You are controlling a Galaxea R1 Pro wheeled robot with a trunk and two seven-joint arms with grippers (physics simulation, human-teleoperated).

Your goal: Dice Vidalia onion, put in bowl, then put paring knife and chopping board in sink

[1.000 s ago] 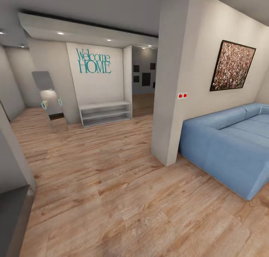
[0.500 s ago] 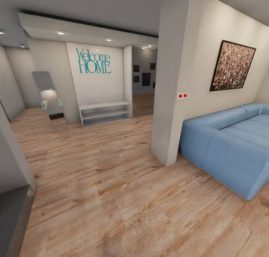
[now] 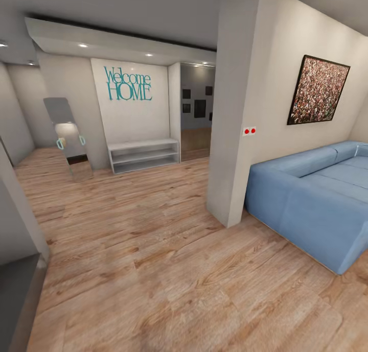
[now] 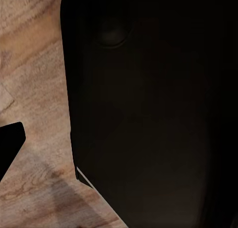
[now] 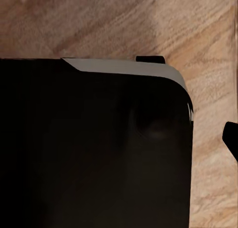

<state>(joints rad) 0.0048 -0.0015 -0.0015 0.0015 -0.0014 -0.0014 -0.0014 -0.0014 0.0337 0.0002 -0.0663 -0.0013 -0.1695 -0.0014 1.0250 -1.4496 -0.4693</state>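
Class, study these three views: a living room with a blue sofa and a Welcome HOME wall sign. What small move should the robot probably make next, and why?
Probably turn the base to look for the kitchen. The head view shows a blue sofa, a Welcome HOME sign, a low white shelf and wooden floor, a living area with nothing to work on. Both wrist views look down at floor beside dark bodywork.

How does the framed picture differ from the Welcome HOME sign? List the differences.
The framed picture is a dark-framed rectangle with a speckled, many-coloured image; the Welcome HOME sign is bare teal lettering with no frame. The picture hangs above the blue sofa; the sign hangs above the low white shelf unit. The picture is on the nearer wall, the sign on the far one. Both are wall decorations on pale walls.
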